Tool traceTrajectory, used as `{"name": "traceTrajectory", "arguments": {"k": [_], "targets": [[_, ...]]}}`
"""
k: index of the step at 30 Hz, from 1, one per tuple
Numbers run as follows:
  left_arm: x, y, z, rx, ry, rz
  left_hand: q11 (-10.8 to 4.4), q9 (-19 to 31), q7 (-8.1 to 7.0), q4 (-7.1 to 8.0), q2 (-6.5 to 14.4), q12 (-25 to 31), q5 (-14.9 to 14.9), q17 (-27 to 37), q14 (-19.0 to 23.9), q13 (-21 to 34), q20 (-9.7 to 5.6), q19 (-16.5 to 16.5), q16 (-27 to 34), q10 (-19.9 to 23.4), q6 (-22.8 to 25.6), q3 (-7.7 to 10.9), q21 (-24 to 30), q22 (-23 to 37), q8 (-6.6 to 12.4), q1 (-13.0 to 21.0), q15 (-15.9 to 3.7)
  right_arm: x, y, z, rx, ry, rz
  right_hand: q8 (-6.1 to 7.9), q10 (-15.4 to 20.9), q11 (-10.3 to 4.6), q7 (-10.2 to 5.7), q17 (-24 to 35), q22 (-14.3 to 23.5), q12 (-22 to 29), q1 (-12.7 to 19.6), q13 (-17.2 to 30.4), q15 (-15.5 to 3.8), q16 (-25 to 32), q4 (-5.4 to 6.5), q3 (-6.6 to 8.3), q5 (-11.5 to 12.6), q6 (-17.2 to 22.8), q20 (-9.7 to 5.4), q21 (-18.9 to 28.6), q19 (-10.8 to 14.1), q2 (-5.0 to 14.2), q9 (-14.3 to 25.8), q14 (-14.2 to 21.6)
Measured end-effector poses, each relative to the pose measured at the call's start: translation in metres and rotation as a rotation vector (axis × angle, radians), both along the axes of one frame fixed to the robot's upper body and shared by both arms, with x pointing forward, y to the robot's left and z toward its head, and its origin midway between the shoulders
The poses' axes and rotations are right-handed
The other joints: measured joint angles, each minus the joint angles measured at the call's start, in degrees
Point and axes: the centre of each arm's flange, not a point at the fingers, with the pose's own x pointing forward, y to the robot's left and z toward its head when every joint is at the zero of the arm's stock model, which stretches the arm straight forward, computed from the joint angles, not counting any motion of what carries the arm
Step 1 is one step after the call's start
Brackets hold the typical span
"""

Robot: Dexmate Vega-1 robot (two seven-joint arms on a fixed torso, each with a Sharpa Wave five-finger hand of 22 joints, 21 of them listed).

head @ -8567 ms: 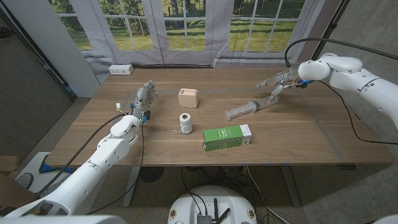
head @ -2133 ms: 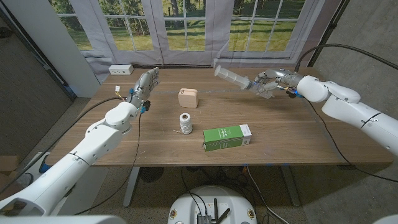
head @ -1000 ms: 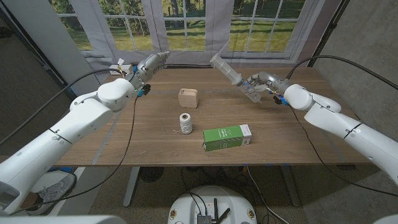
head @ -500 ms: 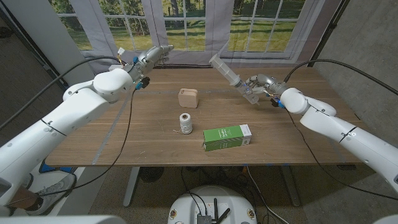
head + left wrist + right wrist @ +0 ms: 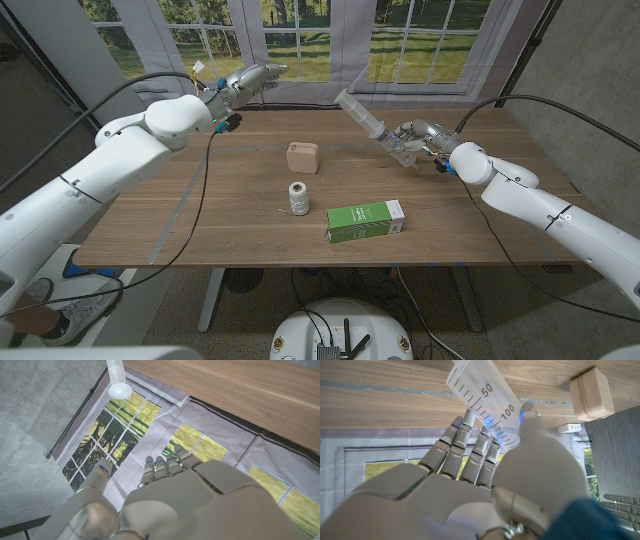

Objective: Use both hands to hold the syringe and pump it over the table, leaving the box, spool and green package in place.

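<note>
My right hand (image 5: 415,138) grips the clear syringe (image 5: 368,118) by its barrel and holds it in the air over the table's back right, with the plunger end slanting up toward the windows. In the right wrist view the fingers wrap the marked barrel of the syringe (image 5: 479,396). My left hand (image 5: 247,80) is raised over the back left corner, fingers stretched toward the syringe and holding nothing. In the left wrist view the left hand (image 5: 170,495) reaches out, and the syringe's flanged end (image 5: 116,382) hangs a short way beyond its fingertips.
The tan box (image 5: 302,157) stands mid-table, the thread spool (image 5: 298,196) just in front of it, and the green package (image 5: 365,220) lies near the front edge. The wooden table (image 5: 480,215) shows bare wood on both sides. A white power strip (image 5: 568,427) lies by the window curtains.
My left hand has risen and swung right toward the syringe's plunger end. The right hand has closed on the syringe and lifted it off the table.
</note>
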Motion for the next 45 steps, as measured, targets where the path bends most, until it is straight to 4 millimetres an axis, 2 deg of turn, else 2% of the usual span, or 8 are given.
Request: {"name": "traceTrajectory", "arguments": {"k": [4, 10, 19, 24, 31, 33, 38, 45], "targets": [[0.002, -0.003, 0.002, 0.034, -0.018, -0.010, -0.75, 0.0, -0.22, 0.00, 0.0, 0.0, 0.0, 0.0, 0.1, 0.0, 0.00, -0.6, 0.0, 0.8, 0.2, 0.00, 0.0, 0.0, 0.00, 0.0, -0.52, -0.001, 0.001, -0.001, 0.000, -0.002, 0.001, -0.02, 0.0, 0.00, 0.00, 0.0, 0.0, 0.0, 0.0, 0.2, -0.07, 0.0, -0.07, -0.07, 0.0, 0.0, 0.00, 0.0, 0.0, 0.00, 0.0, 0.1], [0.004, -0.008, 0.003, 0.077, -0.043, -0.022, -0.75, 0.0, -0.41, -0.23, 0.0, 0.2, 0.0, 0.0, 0.3, -0.1, 0.00, -0.6, 0.0, 0.8, 0.4, 0.24, 0.0, 0.0, 0.00, 0.0, -0.73, -0.003, 0.002, -0.001, 0.000, -0.005, 0.002, -0.22, 0.0, -0.01, 0.00, 0.0, 0.0, -0.1, 0.0, 0.3, 0.13, 0.0, -0.07, -0.08, 0.0, 0.0, 0.00, 0.0, 0.0, 0.00, 0.0, 0.3], [0.009, -0.018, 0.001, 0.136, -0.089, -0.035, -2.18, 0.0, -2.26, -0.23, 0.0, 0.0, 0.0, 0.0, 0.2, -0.1, 0.20, -1.1, 0.0, -0.1, -0.8, 0.24, 0.2, 0.0, -0.21, 0.0, -1.46, -0.005, 0.003, 0.001, 0.007, -0.006, 0.005, -0.22, 0.3, 0.31, 0.00, 0.3, 0.0, -0.3, 0.0, 0.5, -0.08, 0.0, -0.14, -0.15, 0.0, 0.0, -0.20, 0.0, 0.2, 0.00, 0.0, 0.7], [0.012, -0.026, 0.000, 0.186, -0.128, -0.041, -1.97, 0.0, -2.85, -0.23, -0.2, -0.2, 0.0, 0.0, -0.8, -0.1, 0.10, -2.6, 0.0, -1.4, -1.5, 0.24, 0.2, 0.0, -0.21, -0.8, -1.50, -0.006, 0.004, 0.001, 0.005, 0.000, 0.010, -0.43, 0.3, 0.30, 0.00, 0.3, 0.0, -0.3, 0.0, 0.6, -0.08, 0.0, -0.14, -0.15, 0.0, 0.0, -0.41, 0.0, 0.4, 0.00, 0.3, 0.7], [0.019, -0.034, -0.003, 0.222, -0.163, -0.042, -2.48, 0.0, -2.85, -0.23, -0.2, -0.4, 0.0, 0.0, -1.0, -0.1, 0.23, -3.7, 0.0, -2.0, -2.5, 0.24, 0.0, 0.0, -0.61, -0.8, -1.63, -0.007, 0.005, 0.002, 0.002, 0.011, 0.013, -0.46, 0.3, 0.30, 0.22, 0.3, 0.0, -0.5, 0.0, 0.6, -0.08, 0.0, -0.15, -0.17, 0.2, 0.2, -0.41, 0.0, 0.4, 0.00, 0.3, 0.7], [0.021, -0.038, -0.003, 0.236, -0.174, -0.045, -2.06, 0.0, -2.81, -0.23, -0.2, -0.4, 0.0, -0.2, -1.0, -0.1, 0.10, -4.2, 0.0, -2.5, -2.9, 0.24, 0.0, 0.0, -0.61, -0.8, -1.63, -0.007, 0.005, 0.002, 0.003, 0.012, 0.014, -0.64, 0.3, 0.30, 0.31, 0.3, 0.0, -0.5, 0.0, 0.7, -0.08, 0.0, -0.21, -0.23, 0.2, 0.3, -0.20, 0.0, 0.6, 0.00, 0.3, 0.7], [0.023, -0.044, -0.005, 0.261, -0.191, -0.058, -2.28, 0.0, -2.93, -0.23, -0.2, -0.4, 0.0, -0.3, -1.3, -0.1, 0.41, -4.5, 0.0, -2.6, -3.3, 0.24, 0.0, 0.0, -0.61, -0.8, -1.33, -0.008, 0.006, 0.003, 0.006, 0.013, 0.016, -0.48, 0.3, 0.29, 0.31, 0.3, 0.0, -0.5, 0.0, 0.8, -0.07, 0.0, -0.29, -0.31, 0.2, 0.3, -0.20, 0.0, 0.6, 0.00, 0.3, 0.7], [0.037, -0.056, -0.013, 0.272, -0.179, -0.091, -2.39, 0.0, -2.85, -0.22, -0.2, -0.4, 0.0, -0.3, -1.3, -0.1, 0.09, -4.8, 0.0, -2.8, -3.9, 0.24, 0.0, 0.0, -0.61, -0.8, -1.33, -0.008, 0.007, 0.005, 0.014, 0.013, 0.019, -0.48, 0.3, 0.29, 0.31, 0.3, 0.0, -0.7, 0.0, 0.8, 0.03, -0.2, -0.29, -0.32, 0.2, 0.3, -0.20, 0.0, 0.6, 0.00, 0.3, 0.8]]}}
